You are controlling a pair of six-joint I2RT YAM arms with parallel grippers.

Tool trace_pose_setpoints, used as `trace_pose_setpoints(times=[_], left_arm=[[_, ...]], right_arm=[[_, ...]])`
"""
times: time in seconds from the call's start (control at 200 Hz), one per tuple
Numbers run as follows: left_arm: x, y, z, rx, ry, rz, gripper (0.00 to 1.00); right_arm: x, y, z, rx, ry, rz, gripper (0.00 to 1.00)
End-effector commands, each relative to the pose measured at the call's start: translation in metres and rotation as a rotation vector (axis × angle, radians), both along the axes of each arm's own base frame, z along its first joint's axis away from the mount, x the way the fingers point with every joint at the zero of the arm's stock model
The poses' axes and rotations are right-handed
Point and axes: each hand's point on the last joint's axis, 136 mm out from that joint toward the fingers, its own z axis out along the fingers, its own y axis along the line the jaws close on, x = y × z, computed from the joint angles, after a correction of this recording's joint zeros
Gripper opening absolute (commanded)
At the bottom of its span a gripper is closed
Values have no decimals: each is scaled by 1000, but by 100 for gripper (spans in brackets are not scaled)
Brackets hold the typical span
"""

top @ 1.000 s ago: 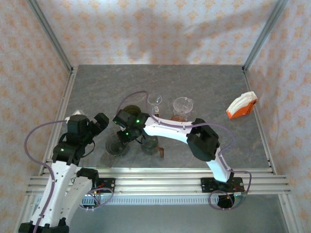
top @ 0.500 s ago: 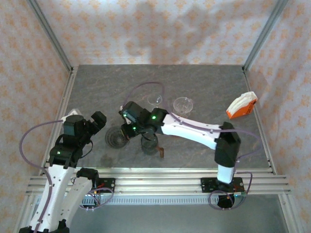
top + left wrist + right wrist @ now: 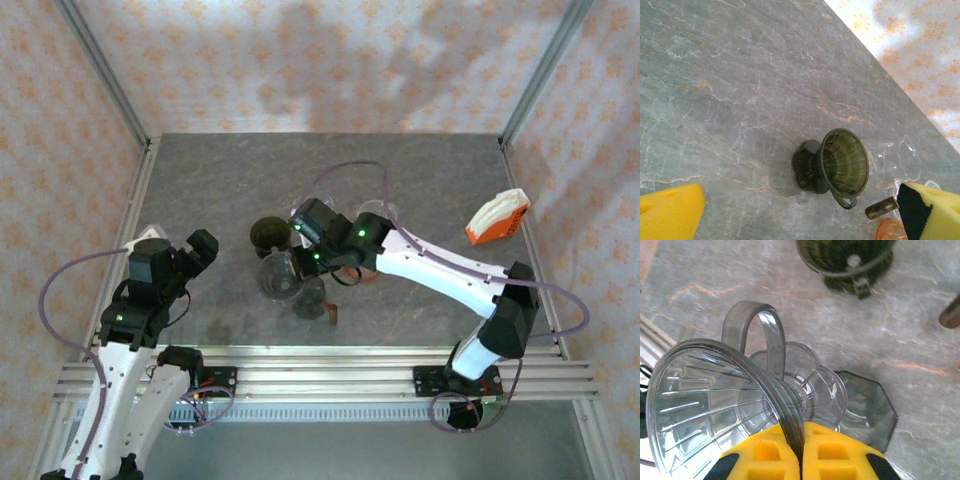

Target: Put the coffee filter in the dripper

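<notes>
The job has barely begun: no coffee filter sits in any dripper, and I cannot spot one lying loose. The orange and white pack [image 3: 497,217] far off on the right side of the table [image 3: 200,180] may hold the filters, but that is only my guess. The right claw [image 3: 801,445] is pinched tight on the rim of the clear dripper [image 3: 715,400], with one soft yellow pad inside the cup and one outside. It holds the dripper roughly upright near the middle of the table. This dripper looks like hard see-through plastic, shaped like a cone, with thin ribs running down the inside, a round loop handle and a flat ring foot. Just past it stands a dark green dripper [image 3: 842,161] of the same shape, shiny and ribbed too, upright on the table. The table top is gray and smooth like stone, with pale and rusty veins. The left claw [image 3: 200,250] is spread wide and holds nothing, off to the left. A filter must be found, picked up and pushed into the cone.
</notes>
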Motion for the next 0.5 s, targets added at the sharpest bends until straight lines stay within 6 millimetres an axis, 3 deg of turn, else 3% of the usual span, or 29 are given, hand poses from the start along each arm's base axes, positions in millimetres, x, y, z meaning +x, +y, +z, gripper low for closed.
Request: trace_pose_setpoints(times=[0.0,0.495], left_arm=[[2,-2,-5,-9,0,-9,100],[4,-5,-9,-17,6,-19,100]], right_arm=[[-6,-16,5,3,16,-15,0],[5,-35,-10,15,38,-92,0]])
